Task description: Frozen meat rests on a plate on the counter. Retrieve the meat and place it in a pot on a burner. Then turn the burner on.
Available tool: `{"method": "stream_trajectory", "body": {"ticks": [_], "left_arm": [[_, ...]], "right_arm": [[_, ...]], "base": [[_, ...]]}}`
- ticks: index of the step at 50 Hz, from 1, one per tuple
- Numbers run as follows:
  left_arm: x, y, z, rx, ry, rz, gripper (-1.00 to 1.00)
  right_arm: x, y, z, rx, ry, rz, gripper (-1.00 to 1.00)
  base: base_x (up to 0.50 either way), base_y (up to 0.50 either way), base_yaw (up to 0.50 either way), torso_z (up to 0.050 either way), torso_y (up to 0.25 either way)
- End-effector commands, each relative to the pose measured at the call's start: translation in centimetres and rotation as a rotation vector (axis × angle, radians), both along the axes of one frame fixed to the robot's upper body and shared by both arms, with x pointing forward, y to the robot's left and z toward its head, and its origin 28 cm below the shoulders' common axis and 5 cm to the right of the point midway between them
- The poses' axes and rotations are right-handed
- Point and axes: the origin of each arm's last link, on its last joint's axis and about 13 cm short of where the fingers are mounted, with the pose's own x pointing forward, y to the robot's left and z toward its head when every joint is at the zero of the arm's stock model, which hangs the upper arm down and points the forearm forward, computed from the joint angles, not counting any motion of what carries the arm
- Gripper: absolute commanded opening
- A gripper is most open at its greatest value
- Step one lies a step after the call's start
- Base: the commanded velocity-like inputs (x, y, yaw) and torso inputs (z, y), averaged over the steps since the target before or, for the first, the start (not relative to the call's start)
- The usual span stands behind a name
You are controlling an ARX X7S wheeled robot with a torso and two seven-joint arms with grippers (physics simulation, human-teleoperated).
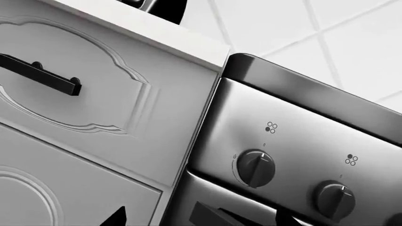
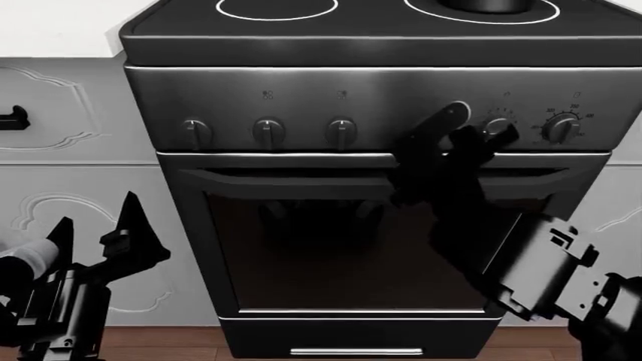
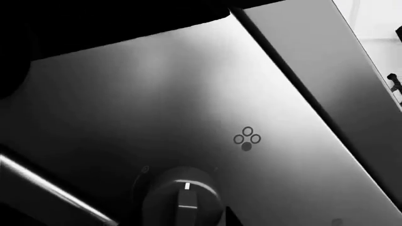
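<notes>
**Jaws at the knob panel, burner switch partly turned**

The right jaws [image 2: 464, 134] are up against the stove's control panel [image 2: 301, 94], on either side of the fourth knob [image 2: 498, 128]; they look parted, holding nothing, though the dark fingers blur into the dark oven front and I cannot be fully sure. The right wrist view looks close at one knob [image 3: 182, 197] with its pale pointer mark turned to the left of a four-ring burner symbol [image 3: 247, 138], which suggests that knob has been turned partway. The left jaws [image 2: 110, 233] hang low and to the left, in front of the white cabinet door [image 2: 60, 218], spread open and empty.

At the far edge of the head view the pot [image 2: 489, 4] shows only as a dark base sitting inside the burner [image 2: 482, 13], the big white ring at the far right of the cooktop. Its inside is out of view, so the meat cannot be seen, nor the plate. Neither arm carries anything, so the meat is most likely already in the pot. What seems left is to finish turning the knob
</notes>
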Motion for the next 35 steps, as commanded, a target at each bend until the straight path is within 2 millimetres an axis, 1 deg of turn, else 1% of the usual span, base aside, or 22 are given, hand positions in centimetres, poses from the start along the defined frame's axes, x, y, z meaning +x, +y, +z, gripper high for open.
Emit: {"method": "stream_trajectory", "body": {"ticks": [1,20,28,29,35], "left_arm": [[0.0,0.0,0.0,-0.001,-0.001,-0.001,1.0],[-0.1,0.0,0.1,-0.005,-0.002,-0.003,1.0],[-0.1,0.0,0.1,-0.005,-0.005,-0.003,1.0],[-0.1,0.0,0.2,-0.005,-0.005,-0.003,1.0],[-0.2,-0.1,0.4,-0.005,-0.015,-0.006,1.0]], "right_arm": [[0.1,0.7,2.4,-0.143,-0.226,-0.01,-1.0],[0.0,0.6,2.7,-0.239,-0.259,-0.022,-1.0],[-0.2,0.7,2.9,-0.224,-0.253,-0.02,-1.0],[-0.4,0.8,2.9,-0.217,-0.248,-0.019,1.0],[-2.3,1.2,3.6,-0.198,-0.238,0.003,1.0]], "base": [[-0.01,0.0,0.0,0.01,0.009],[-0.01,0.0,0.0,0.001,0.007],[-0.01,0.0,0.0,0.001,0.007],[-0.01,0.0,0.0,0.0,0.009],[0.0,0.0,0.0,0.0,0.002]]}}
